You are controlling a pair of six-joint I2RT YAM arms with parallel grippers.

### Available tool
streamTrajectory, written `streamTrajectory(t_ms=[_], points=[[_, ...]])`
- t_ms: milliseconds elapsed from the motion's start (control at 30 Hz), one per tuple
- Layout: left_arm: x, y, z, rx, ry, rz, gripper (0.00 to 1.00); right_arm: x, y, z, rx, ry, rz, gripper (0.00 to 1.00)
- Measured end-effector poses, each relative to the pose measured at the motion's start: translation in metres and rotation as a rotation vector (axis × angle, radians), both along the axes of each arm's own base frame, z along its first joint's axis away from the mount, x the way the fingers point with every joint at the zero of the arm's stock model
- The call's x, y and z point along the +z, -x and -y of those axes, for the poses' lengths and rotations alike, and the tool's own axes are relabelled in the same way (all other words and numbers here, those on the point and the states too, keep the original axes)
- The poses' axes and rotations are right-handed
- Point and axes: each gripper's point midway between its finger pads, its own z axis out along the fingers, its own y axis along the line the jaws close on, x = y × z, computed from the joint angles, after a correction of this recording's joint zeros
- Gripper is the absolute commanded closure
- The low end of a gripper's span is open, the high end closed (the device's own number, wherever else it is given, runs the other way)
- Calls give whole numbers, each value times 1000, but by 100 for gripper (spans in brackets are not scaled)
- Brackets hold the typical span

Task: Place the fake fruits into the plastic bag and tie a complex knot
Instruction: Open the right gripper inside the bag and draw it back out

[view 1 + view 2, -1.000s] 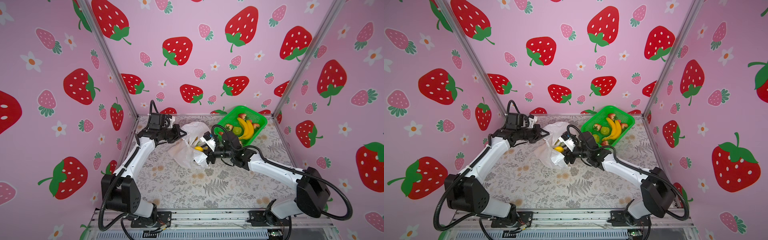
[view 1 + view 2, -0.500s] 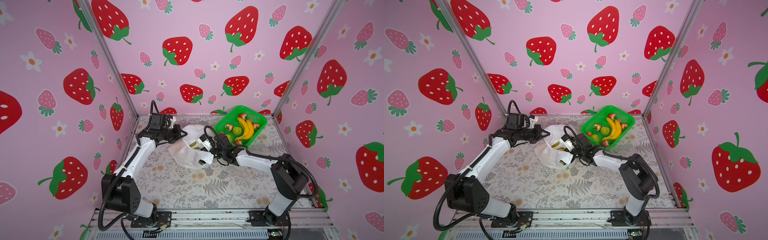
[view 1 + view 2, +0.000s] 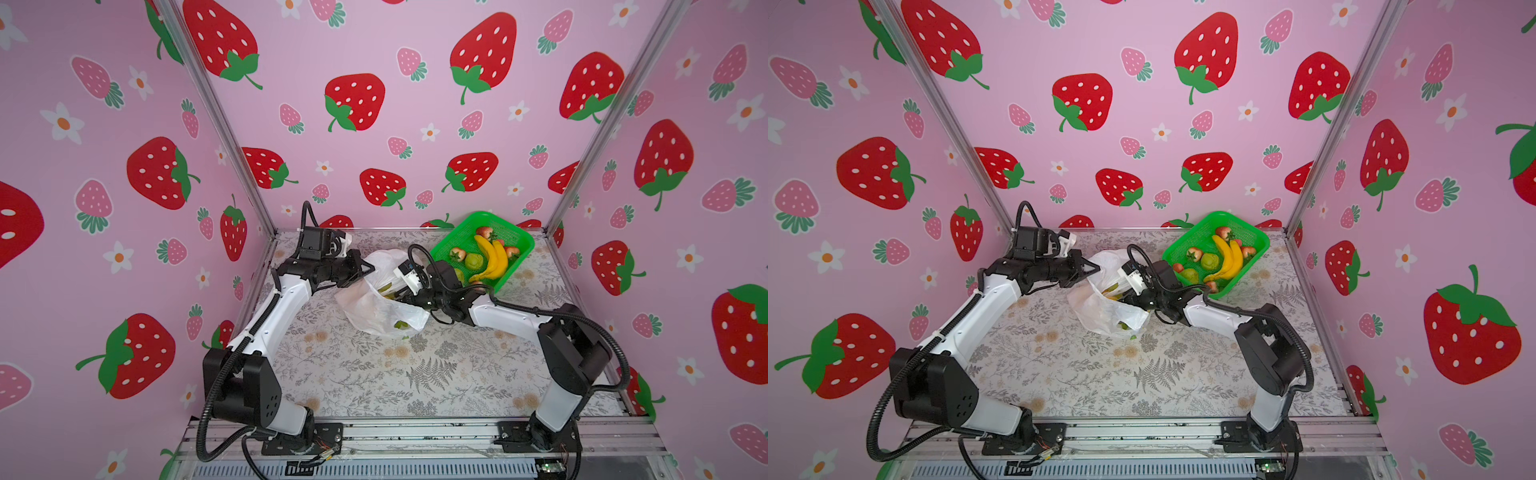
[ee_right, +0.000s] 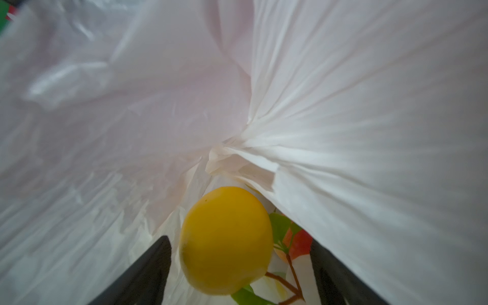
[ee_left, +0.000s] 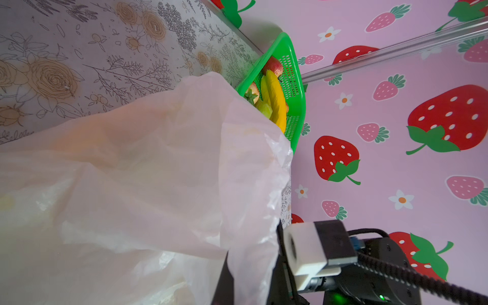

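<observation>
The plastic bag lies in the middle of the table with its mouth held up. My left gripper is shut on the bag's upper edge, and the film drapes from between its fingers. My right gripper reaches into the bag mouth and is open. A yellow lemon sits loose between its fingers, with white film all round. More fake fruits, bananas, strawberries and green pears, lie in the basket.
The green mesh basket stands at the back right corner, just behind my right wrist. Pink strawberry walls close the table on three sides. Floral table surface stretches toward the front.
My right gripper moved left into the bag mouth with the lemon, then its jaws spread wider, letting go of it. The left gripper kept its hold on the bag edge.
</observation>
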Motion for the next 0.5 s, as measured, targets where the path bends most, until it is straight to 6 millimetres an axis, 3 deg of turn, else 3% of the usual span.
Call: streamTrajectory(t_ms=[200,333,433,500], points=[[0,0,0,0,0,0,100,34,-11,19,-37,-77,32,13],[0,0,0,0,0,0,100,45,-7,23,-26,-107,46,30],[0,0,0,0,0,0,100,45,-3,23,-14,-113,38,44],[0,0,0,0,0,0,100,40,-1,22,-3,-111,22,48]])
